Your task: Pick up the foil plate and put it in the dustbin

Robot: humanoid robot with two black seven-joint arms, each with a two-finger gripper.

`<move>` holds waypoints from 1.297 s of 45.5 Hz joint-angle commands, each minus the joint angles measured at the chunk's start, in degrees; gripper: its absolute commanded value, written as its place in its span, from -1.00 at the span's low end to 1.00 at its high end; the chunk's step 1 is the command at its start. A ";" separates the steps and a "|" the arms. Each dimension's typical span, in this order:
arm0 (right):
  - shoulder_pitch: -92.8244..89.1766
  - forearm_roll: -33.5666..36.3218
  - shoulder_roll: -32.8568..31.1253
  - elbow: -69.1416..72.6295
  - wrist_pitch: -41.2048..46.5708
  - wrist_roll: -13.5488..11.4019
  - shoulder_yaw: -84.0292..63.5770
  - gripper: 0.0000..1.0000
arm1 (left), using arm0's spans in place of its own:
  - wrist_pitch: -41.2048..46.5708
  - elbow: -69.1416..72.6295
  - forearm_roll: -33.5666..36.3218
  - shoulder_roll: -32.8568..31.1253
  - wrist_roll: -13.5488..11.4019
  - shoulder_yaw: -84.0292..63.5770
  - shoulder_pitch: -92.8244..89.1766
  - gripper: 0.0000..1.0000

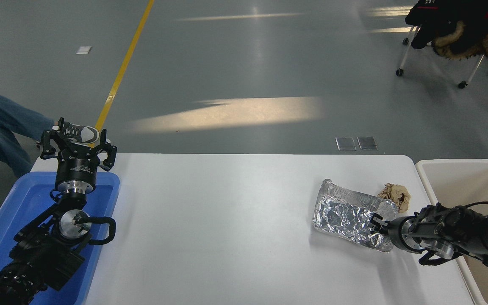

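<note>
one arm matters: my right gripper sits at the foil plate's near-right rim, jaws seemingly pinching it, plate's long axis running left-far to right-near, dustbin just right; left gripper parked wide far left.

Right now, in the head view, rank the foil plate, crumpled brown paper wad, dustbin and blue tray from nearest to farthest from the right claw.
1. Foil plate: at the right claw, touching its near-right edge.
2. Crumpled brown paper wad: just beyond the claw.
3. Dustbin: off the table's right end.
4. Blue tray: far left, under the parked left claw.
</note>
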 commanded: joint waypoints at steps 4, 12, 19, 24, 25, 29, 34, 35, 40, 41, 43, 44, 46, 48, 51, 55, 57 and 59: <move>4.36 -0.35 -3.47 3.96 -0.26 0.06 -0.35 -1.00 | 0.00 0.04 0.00 0.02 0.00 0.00 0.00 0.98; 13.40 -1.93 -8.04 14.93 -0.69 -0.03 -1.49 -1.00 | 0.00 0.04 0.00 0.02 0.00 0.09 0.00 0.98; 29.82 -4.04 -14.19 30.84 0.09 0.32 -8.69 -1.00 | 0.00 0.04 0.00 0.02 0.00 0.09 0.00 0.98; 43.88 -7.64 -16.66 41.56 2.99 0.59 -15.02 -1.00 | 0.00 -0.05 0.00 0.02 0.00 0.09 0.00 0.98; 46.87 -8.16 -16.83 43.59 4.13 0.59 -16.16 -1.00 | 0.00 0.04 0.00 0.02 0.00 0.09 0.00 0.98; 58.39 -8.70 -17.19 50.27 9.40 1.02 -20.29 -1.00 | 0.00 0.04 0.00 0.02 0.00 0.09 0.00 0.98; 71.48 -8.61 -17.19 54.75 17.92 1.90 -23.20 -1.00 | 0.00 0.04 0.00 0.02 0.00 0.00 0.00 0.98; 73.77 -8.61 -17.28 54.75 19.94 1.90 -23.38 -1.00 | 0.00 0.04 0.00 0.02 0.00 0.09 0.00 0.98; 83.62 -8.17 -16.84 54.75 31.10 2.08 -23.56 -1.00 | 0.00 0.04 0.00 0.02 0.00 0.09 0.00 0.98; 85.47 -8.08 -16.66 54.75 33.12 2.17 -23.56 -1.00 | 0.00 -0.05 0.00 0.02 0.00 0.09 0.00 0.98; 88.98 -7.99 -16.40 54.75 37.17 2.43 -23.56 -1.00 | 0.00 0.04 0.00 0.02 0.00 0.09 0.00 0.98; 90.48 -7.91 -16.14 54.75 38.75 2.69 -23.56 -1.00 | 0.00 0.04 0.00 0.02 0.00 0.00 0.00 0.98; 93.03 -7.91 -15.70 54.75 41.39 3.05 -23.64 -1.00 | 0.00 0.04 0.00 0.02 0.00 0.09 0.00 0.98; 94.79 -7.91 -15.61 54.75 43.24 3.49 -23.64 -1.00 | 0.00 0.04 0.00 0.02 0.00 0.00 0.00 0.98; 95.85 -7.91 -15.52 54.75 44.22 3.57 -23.64 -1.00 | 0.00 0.04 0.00 0.02 0.00 0.09 0.00 0.98; 95.86 -7.91 -15.43 54.75 43.95 3.57 -23.99 -1.00 | 0.00 0.04 0.00 -0.07 0.00 0.09 0.00 0.98; 95.59 -7.91 -15.34 54.75 43.52 3.57 -23.99 -1.00 | 0.00 0.04 0.00 0.02 0.00 0.09 0.00 0.98; 95.07 -7.91 -15.34 54.75 43.16 3.57 -24.08 -1.00 | 0.00 0.04 0.00 -0.07 0.00 0.00 0.00 0.98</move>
